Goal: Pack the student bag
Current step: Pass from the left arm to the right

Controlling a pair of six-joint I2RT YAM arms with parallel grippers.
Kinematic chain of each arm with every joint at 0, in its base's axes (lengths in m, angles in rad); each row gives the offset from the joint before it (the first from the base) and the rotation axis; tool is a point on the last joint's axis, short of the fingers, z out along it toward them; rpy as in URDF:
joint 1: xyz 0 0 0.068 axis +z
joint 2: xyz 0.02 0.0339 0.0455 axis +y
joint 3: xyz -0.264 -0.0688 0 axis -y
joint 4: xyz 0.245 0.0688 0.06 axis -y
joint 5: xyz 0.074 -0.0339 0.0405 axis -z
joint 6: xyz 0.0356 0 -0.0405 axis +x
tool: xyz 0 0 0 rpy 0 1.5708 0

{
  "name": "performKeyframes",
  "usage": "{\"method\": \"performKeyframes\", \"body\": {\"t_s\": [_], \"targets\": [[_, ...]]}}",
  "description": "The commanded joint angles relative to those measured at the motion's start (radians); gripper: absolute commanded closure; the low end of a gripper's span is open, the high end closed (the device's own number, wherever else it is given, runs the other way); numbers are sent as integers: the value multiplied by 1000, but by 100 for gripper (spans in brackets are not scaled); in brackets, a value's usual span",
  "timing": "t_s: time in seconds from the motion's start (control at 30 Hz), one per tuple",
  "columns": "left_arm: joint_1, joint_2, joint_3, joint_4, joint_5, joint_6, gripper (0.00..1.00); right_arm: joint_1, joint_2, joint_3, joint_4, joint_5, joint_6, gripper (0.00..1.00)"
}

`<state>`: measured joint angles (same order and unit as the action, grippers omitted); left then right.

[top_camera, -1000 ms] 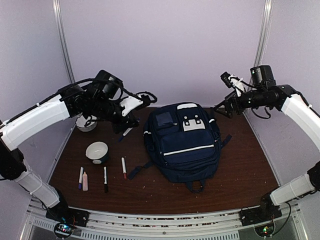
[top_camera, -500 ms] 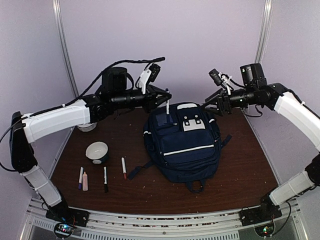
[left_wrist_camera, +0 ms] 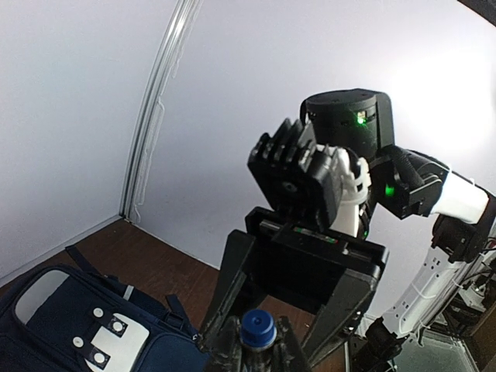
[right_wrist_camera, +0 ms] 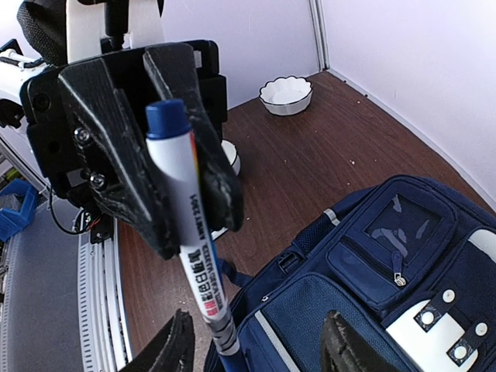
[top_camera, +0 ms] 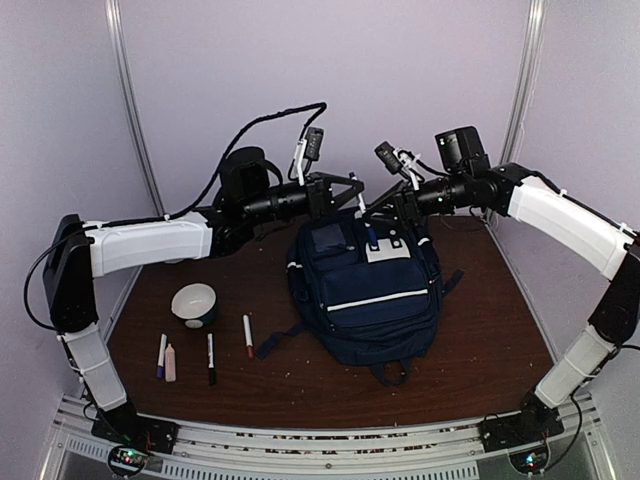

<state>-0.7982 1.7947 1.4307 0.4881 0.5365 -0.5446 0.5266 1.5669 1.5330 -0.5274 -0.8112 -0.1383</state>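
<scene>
1. The left tool [right_wrist_camera: 182, 194] is clamped shut on a marker [right_wrist_camera: 198, 263], held in the air above the top end of the backpack [top_camera: 370, 290].
2. The right tool [right_wrist_camera: 260, 341] is about half open and holds nothing. Its two fingers stand either side of the marker's lower part, below the left tool's grip, with no contact that I can see.
3. The marker's long axis runs nearly upright, blue cap lowermost, slightly tilted. It crosses the right tool's gap, so this looks like a handover.
4. The backpack lies flat on the table [top_camera: 480, 340] at centre frame in the overhead view, directly beneath both tools, its top towards the back wall. The pockets in view look zipped, and I cannot tell whether any compartment is open.
5. Both arms reach it equally. There is open room to the right, while a bowl [top_camera: 195, 303] and pens [top_camera: 210, 358] sit lower left.
</scene>
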Motion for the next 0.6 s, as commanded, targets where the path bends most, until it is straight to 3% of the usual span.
{"method": "performKeyframes", "body": {"t_s": [0.0, 0.07, 0.13, 0.43, 0.57], "targets": [[5, 5, 19, 86, 44, -54, 96, 9, 7, 50, 26, 8, 12, 50], [5, 15, 28, 76, 53, -66, 96, 11, 17, 59, 22, -6, 15, 55], [4, 30, 38, 75, 68, -86, 97, 20, 21, 68, 13, -14, 2, 65], [4, 44, 48, 77, 74, -95, 97, 47, 33, 76, -28, -25, -35, 69], [5, 49, 48, 82, 79, -103, 97, 52, 46, 88, -43, -28, -37, 77]]}}
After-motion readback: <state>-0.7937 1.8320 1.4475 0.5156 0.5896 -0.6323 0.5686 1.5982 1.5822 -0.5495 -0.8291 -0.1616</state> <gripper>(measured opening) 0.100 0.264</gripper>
